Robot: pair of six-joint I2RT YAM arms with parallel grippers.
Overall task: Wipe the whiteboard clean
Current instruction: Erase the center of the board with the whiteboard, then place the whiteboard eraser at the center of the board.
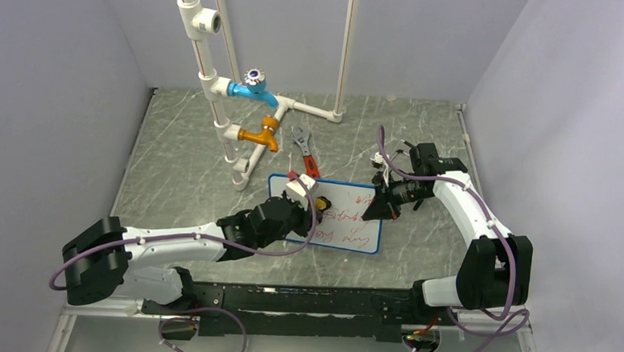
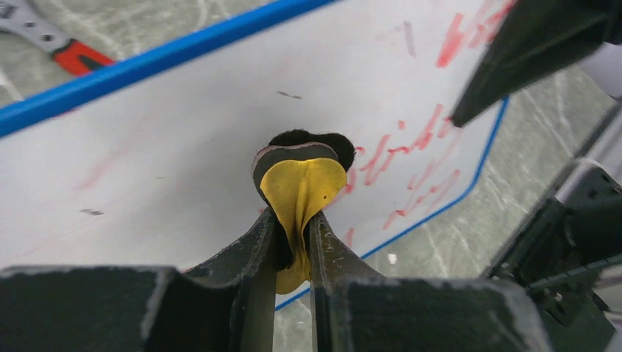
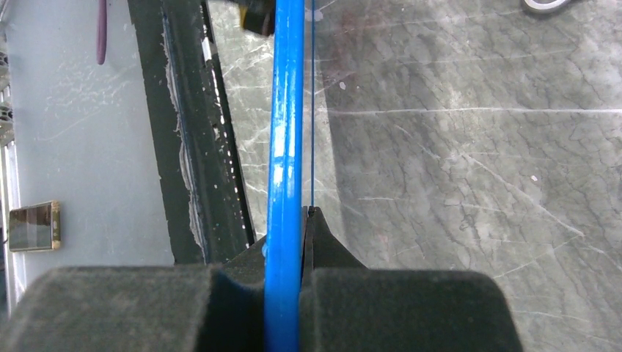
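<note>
The whiteboard (image 1: 343,218) is a small white board with a blue frame, tilted up off the table, with red handwriting on its right part. My left gripper (image 1: 314,200) is shut on a yellow eraser with a black felt pad (image 2: 302,183), and the pad presses on the board face (image 2: 183,147) beside the red lines (image 2: 411,147). The left part of the face is wiped, with faint smears. My right gripper (image 1: 381,205) is shut on the board's right edge; in the right wrist view the blue frame (image 3: 286,147) runs between its jaws (image 3: 290,242).
A white pipe rig with a blue tap (image 1: 253,86) and an orange tap (image 1: 262,135) stands behind the board. A red-handled wrench (image 1: 303,153) lies just beyond the board; its handle shows in the left wrist view (image 2: 81,57). Grey walls enclose the marble table (image 1: 196,178).
</note>
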